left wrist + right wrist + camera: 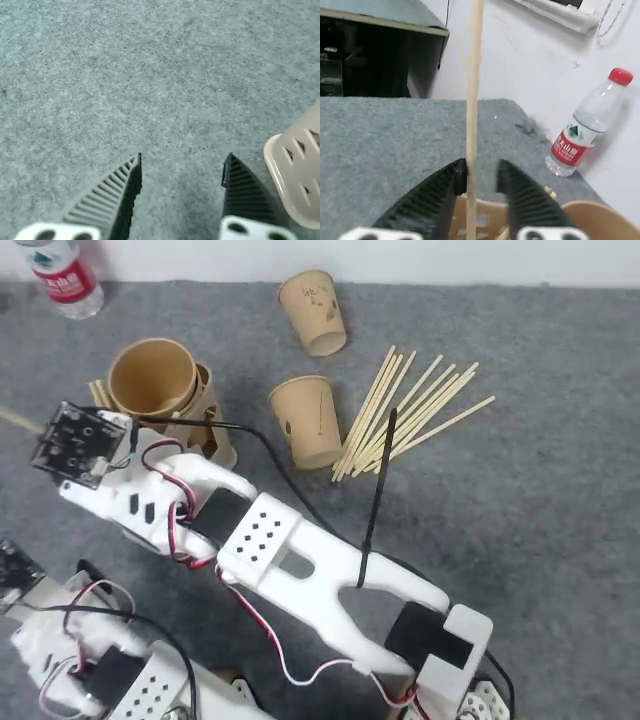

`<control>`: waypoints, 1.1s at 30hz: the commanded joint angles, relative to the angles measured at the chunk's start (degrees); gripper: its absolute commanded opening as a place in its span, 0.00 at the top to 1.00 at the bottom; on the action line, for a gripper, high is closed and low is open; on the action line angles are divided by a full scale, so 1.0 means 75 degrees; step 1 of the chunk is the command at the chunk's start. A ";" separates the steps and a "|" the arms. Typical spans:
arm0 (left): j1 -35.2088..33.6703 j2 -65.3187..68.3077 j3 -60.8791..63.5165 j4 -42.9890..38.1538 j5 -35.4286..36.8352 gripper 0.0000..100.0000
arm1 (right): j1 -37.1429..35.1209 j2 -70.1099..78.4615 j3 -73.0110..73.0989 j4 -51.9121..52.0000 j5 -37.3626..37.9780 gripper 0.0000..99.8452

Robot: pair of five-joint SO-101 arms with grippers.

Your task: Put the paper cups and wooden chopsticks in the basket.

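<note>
The right hand (481,175) hangs directly over the basket (218,440). It is narrowly spread around one chopstick (474,90), which touches one finger and shows a gap to the other. The stick's long axis is already upright, with its lower end pointing down into the basket. A loose cup (308,422) and a chopstick pile (410,415) lie on the tabletop (540,520) away from the basket, nearer this arm. The left hand (182,167) is spread wide and empty, just beside the basket.
</note>
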 commanded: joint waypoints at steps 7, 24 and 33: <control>0.0059 -0.0023 -0.0064 0.0023 -0.0035 0.76 | 0.0088 -0.1647 -0.0129 0.1670 -0.0176 0.72; -0.1207 -0.0023 -0.1389 -0.0023 0.1852 0.76 | 0.4401 -0.6464 -0.1442 0.8305 0.0445 0.76; -0.0832 -0.0023 -0.5081 -0.0422 0.3259 0.76 | 0.6828 -0.7367 -0.1418 1.0215 0.0445 0.76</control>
